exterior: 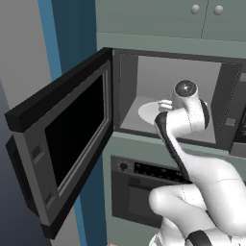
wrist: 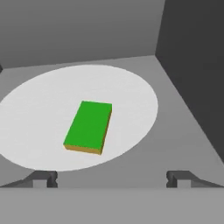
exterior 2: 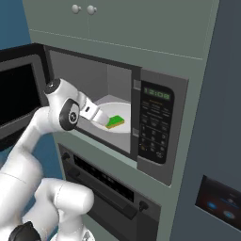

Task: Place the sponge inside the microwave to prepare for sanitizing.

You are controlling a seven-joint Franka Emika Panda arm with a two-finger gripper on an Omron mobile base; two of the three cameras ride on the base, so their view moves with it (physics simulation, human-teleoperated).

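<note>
The bright-green sponge (wrist: 87,127) lies flat on the white round plate (wrist: 35,113) inside the microwave (exterior 2: 136,75), apart from my fingers. From the right base view the sponge (exterior 2: 115,122) rests on the plate (exterior 2: 124,110), just beyond my gripper (exterior 2: 102,118). My gripper (wrist: 111,179) is open with nothing between its fingertips (wrist: 46,178), a little short of the sponge at the front of the cavity. In the left base view my arm covers most of the plate (exterior: 146,111).
The microwave door (exterior: 72,139) stands swung wide to the left. Its button panel (exterior 2: 154,129) is on the right. Below is a black oven panel with a knob (exterior: 124,166) and a handle (exterior 2: 108,193). Cabinet doors with round knobs (exterior: 195,8) sit above.
</note>
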